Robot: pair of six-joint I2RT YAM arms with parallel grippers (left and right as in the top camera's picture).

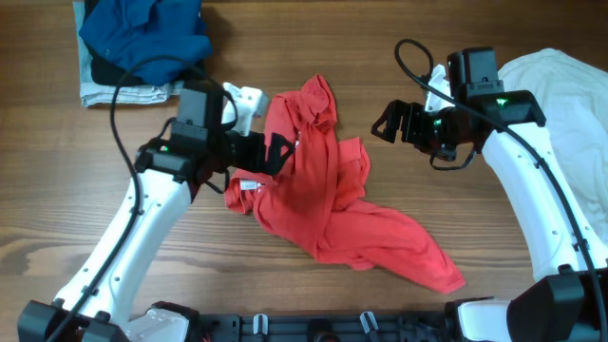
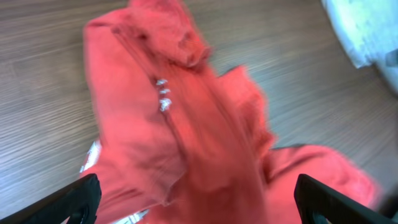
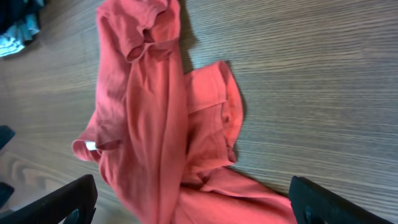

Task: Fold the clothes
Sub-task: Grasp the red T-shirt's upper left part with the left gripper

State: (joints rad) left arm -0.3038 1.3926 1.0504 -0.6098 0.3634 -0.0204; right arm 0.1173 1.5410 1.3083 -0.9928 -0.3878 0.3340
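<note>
A wooden table (image 1: 313, 47) seen from above, with a crumpled red T-shirt (image 1: 323, 190) lying near its middle. Everything else is placed from that shirt.

Far to the upper left of the red T-shirt, a blue garment (image 1: 142, 33) is heaped on a folded pale grey cloth (image 1: 119, 92), well apart from the shirt.

Just left of the red T-shirt, the left arm (image 1: 142, 228) reaches in from the lower left. The left gripper (image 1: 275, 152) sits at the shirt's left edge, and its black tips overlap the red cloth. In the blurred left wrist view its two fingers (image 2: 74, 199) stand wide apart in the bottom corners, with red cloth across the space between them and nothing pinched. A few small white marks (image 2: 163, 94) show on the fabric.

The red T-shirt is bunched at the top. One long flap trails away to its lower right, and a small white label (image 1: 249, 185) shows at its left edge.

To the upper right of the red T-shirt, the right gripper (image 1: 386, 122) hangs near it without touching, and its jaws are spread and hold nothing. The right wrist view shows its fingers (image 3: 62, 202) far apart.

Far right of the red T-shirt, a white shirt (image 1: 570, 95) lies loosely spread behind the right arm (image 1: 541, 199).
</note>
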